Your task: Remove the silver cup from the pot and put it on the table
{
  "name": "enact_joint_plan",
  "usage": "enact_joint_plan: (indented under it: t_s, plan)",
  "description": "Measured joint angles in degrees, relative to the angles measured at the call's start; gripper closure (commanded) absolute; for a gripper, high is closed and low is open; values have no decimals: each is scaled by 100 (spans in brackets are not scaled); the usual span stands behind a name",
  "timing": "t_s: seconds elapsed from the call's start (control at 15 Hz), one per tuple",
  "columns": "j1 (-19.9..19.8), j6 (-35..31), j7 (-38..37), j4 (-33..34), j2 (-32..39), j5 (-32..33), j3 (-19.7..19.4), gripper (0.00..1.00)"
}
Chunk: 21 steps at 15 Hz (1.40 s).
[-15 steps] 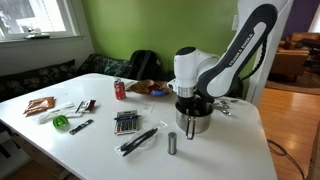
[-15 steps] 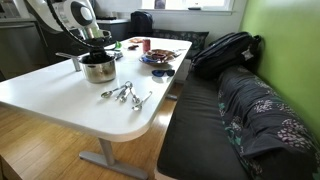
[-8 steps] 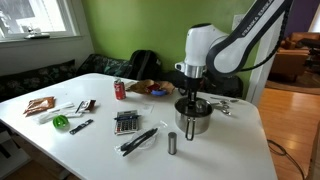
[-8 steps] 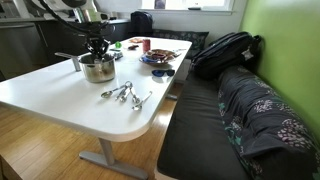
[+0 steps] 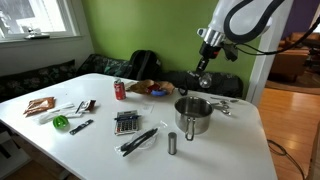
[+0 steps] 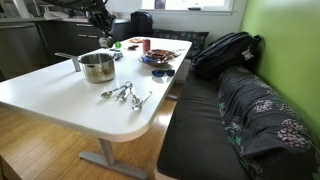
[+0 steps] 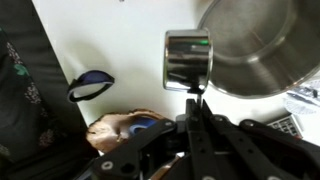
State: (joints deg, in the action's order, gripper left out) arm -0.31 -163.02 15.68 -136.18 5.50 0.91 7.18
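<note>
Gripper (image 7: pixel 195 96): jaws closed on the small shiny silver cylindrical cup (image 7: pixel 187 60), which it grips at the edge nearest the fingers. The exact contact point is too dark to resolve.

Cup position: in the air, out of the shiny steel cylindrical pot (image 5: pixel 192 115) and touching neither the pot nor the large white smooth-topped table (image 5: pixel 100 145). In the wrist view the cup sits just beside the pot's wide rim, with white tabletop behind it.

Arm: in an exterior view the gripper (image 5: pixel 200 72) hangs high above the pot, slightly behind it.

Pot: upright on the table, with its long handle pointing away from the rim in an exterior view (image 6: pixel 97 67).

Other items on the table:
- slim dark grey upright cylinder (image 5: pixel 172 144), near the pot
- red drink can (image 5: pixel 120 89), well apart from it
- silver-grey calculator (image 5: pixel 125 122)
- cluster of metal measuring spoons (image 6: pixel 125 95), near the pot
</note>
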Motion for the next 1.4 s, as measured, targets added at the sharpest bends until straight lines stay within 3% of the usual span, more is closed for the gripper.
enact_joint_plan:
  t_s: [0.4, 0.8, 1.0, 1.4]
  plan:
    - [-85, 30, -976, -2, 456, 245, -791, 96]
    - [-34, 24, -1289, 142, 541, 243, -773, 99]
    - [-37, 30, -1802, 491, 1080, -1, -765, 99]
    - [-84, 71, -1924, 1463, 2341, -679, -576, 99]
